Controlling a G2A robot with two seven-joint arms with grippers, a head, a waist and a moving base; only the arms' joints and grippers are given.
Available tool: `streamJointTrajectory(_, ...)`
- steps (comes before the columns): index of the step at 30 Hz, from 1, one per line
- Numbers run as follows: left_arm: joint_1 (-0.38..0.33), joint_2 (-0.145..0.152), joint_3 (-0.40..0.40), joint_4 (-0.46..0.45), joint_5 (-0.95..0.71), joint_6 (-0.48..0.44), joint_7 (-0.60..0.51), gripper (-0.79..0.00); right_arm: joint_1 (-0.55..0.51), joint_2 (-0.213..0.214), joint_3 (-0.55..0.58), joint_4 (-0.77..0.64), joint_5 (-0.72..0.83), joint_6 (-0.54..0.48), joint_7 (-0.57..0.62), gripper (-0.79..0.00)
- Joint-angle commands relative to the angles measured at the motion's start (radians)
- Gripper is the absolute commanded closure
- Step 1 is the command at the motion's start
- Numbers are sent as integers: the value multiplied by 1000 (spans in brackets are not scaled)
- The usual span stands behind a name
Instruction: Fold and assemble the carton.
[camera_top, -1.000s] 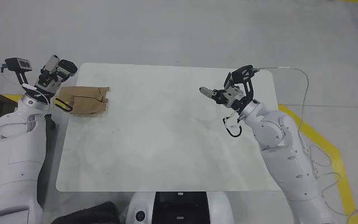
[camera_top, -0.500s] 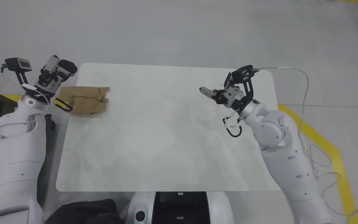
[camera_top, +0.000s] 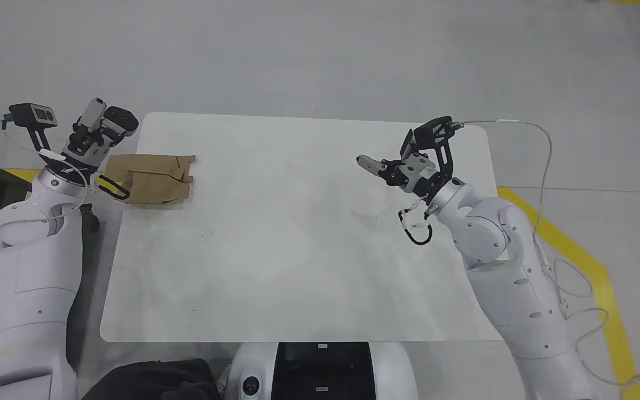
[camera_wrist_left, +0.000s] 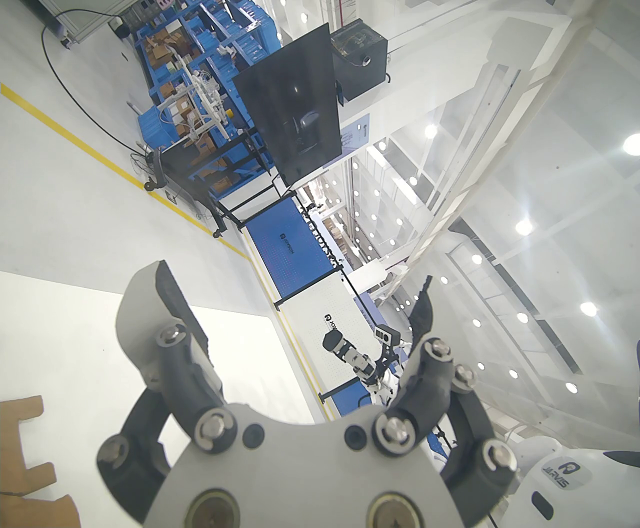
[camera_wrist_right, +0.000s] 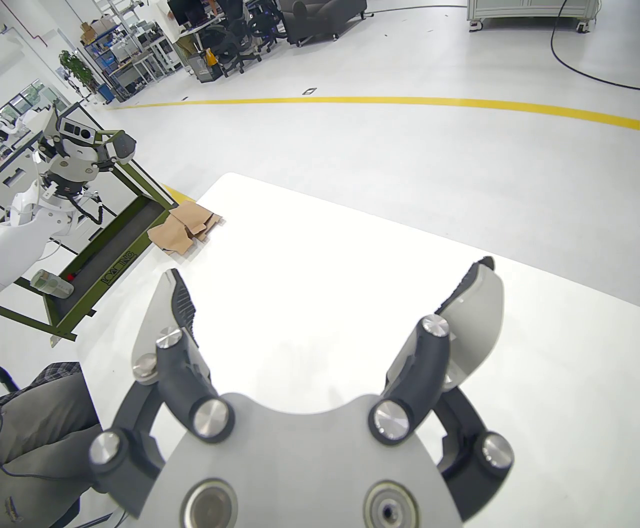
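so, nothing is folded yet: your carton (camera_top: 150, 178) lies flat near the worktop's (camera_top: 300, 260) far left corner. your left hand (camera_wrist_left: 292, 290) hangs just beside it, spread and empty; your right hand (camera_wrist_right: 327, 275), also spread, sits well apart.

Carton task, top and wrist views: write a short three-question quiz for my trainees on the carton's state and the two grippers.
1. True or false: the carton already stands folded up as a box.
2. Fill in: the right gripper is empty, its jaws ___.
3. Which is nearer the carton? A) left gripper B) right gripper C) both equally
Key: 1 false, it lies flat on the table; 2 open; 3 A.
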Motion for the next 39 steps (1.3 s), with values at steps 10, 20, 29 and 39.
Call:
streamJointTrajectory(10,48,32,-154,169,33,0,-51,-785,0,0,0,0,0,0,0,-785)
streamJointTrajectory(20,-64,61,-149,490,284,-70,5,-785,0,0,0,0,0,0,0,-785)
streamJointTrajectory(29,-202,74,-104,751,418,-59,103,-785,0,0,0,0,0,0,0,-785)
streamJointTrajectory(39,-293,38,-18,875,500,-58,215,-785,0,0,0,0,0,0,0,-785)
